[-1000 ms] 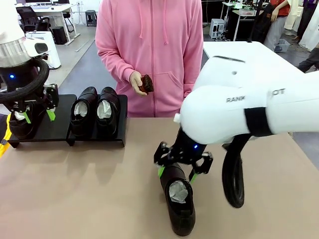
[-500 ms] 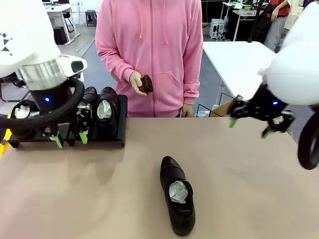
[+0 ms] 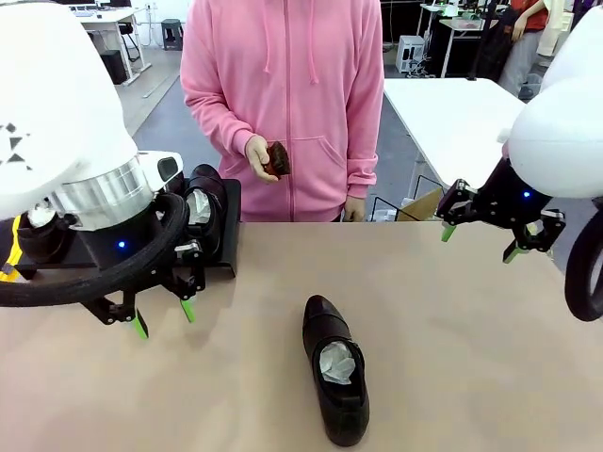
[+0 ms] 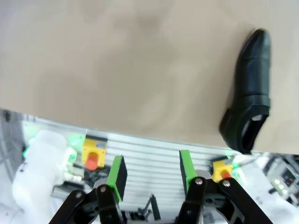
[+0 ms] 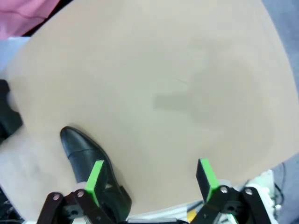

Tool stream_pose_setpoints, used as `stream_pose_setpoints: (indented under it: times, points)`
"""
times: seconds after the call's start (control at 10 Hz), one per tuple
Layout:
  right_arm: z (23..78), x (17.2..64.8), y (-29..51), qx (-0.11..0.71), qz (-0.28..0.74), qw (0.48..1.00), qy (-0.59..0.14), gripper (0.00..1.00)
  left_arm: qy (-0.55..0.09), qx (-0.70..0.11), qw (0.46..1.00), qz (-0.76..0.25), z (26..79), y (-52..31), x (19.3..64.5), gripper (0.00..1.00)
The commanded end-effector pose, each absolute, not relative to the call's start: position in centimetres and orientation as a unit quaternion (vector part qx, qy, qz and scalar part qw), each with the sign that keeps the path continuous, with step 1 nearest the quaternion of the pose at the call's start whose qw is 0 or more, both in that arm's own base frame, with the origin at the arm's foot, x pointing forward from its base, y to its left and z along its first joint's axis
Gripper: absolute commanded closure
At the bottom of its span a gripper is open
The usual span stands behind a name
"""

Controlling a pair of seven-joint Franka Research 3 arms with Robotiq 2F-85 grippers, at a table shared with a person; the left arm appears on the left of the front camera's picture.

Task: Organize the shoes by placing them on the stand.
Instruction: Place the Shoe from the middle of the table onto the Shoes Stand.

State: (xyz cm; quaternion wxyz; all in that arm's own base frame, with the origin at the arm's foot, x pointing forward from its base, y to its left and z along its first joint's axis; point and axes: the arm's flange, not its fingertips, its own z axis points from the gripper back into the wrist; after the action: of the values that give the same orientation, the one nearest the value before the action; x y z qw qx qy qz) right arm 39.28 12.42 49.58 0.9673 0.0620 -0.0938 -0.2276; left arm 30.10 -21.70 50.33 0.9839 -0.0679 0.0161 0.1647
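**Across the tan surface: one shoe loose, both claws empty**

Across the tan surface [image 3: 452,330], largest to smallest. Left arm fills the near-left of the front view; its left claw [image 3: 164,318] hangs well above the surface, in front of the stand, jaws partly apart, nothing between the green pads [image 4: 116,171]. Right arm enters from the right; right claw [image 3: 479,241] is raised over the far-right part of the surface, jaws spread wide, holding nothing.

Person in a pink hoodie [image 3: 283,104] stands at the far side, a small brown object [image 3: 277,158] in one hand [image 3: 256,156].

Stand [image 3: 229,235]: black, at the far-left, largely hidden by the left arm. On it, shoes on the stand [image 3: 203,202] with white paper stuffing; count not readable behind the arm.

Loose shoe [image 3: 334,367]: flat on the surface near the middle of the front edge, toe pointing toward the person, white paper inside, well apart from the stand and from both claws.
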Motion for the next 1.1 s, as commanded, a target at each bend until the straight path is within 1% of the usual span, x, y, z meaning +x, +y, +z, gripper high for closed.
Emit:
stream_pose_setpoints:
  times: [0.0, 0.1, 0.2, 0.3, 0.5, 0.6, 0.7, 0.9, 1.0]
  points:
    - [49.8, 39.3, 12.2, 0.069, -0.218, 0.969, -0.096, 0.00, 0.040, -0.071, 0.981, 0.177, 50.4, -21.4, 30.4, 0.39]
    - [49.8, 39.3, 12.2, 0.069, -0.218, 0.969, -0.096, 0.00, 0.040, -0.071, 0.981, 0.177, 50.4, -21.4, 30.4, 0.39]
    - [49.8, 39.3, 12.2, 0.069, -0.218, 0.969, -0.096, 0.00, 0.014, -0.068, 0.984, 0.164, 50.4, -21.7, 30.0, 0.39]
    - [49.8, 39.3, 12.2, 0.069, -0.218, 0.969, -0.096, 0.00, 0.002, -0.042, 0.989, 0.144, 48.9, -24.3, 29.3, 0.39]
    - [49.8, 39.3, 12.2, 0.069, -0.218, 0.969, -0.096, 0.00, -0.009, -0.075, 0.992, 0.099, 45.8, -29.6, 27.7, 0.39]
    - [49.8, 39.3, 12.2, 0.069, -0.218, 0.969, -0.096, 0.00, -0.018, -0.080, 0.993, 0.080, 44.6, -31.6, 27.2, 0.39]
    - [49.8, 39.3, 12.2, 0.069, -0.218, 0.969, -0.096, 0.00, -0.039, -0.074, 0.994, 0.064, 43.3, -33.1, 27.0, 0.39]
    - [49.8, 39.3, 12.2, 0.069, -0.218, 0.969, -0.096, 0.00, -0.061, -0.096, 0.992, 0.044, 42.0, -35.5, 27.6, 0.39]
    - [49.8, 39.3, 12.2, 0.069, -0.218, 0.969, -0.096, 0.00, -0.080, -0.093, 0.992, 0.023, 41.4, -36.3, 27.9, 0.39]
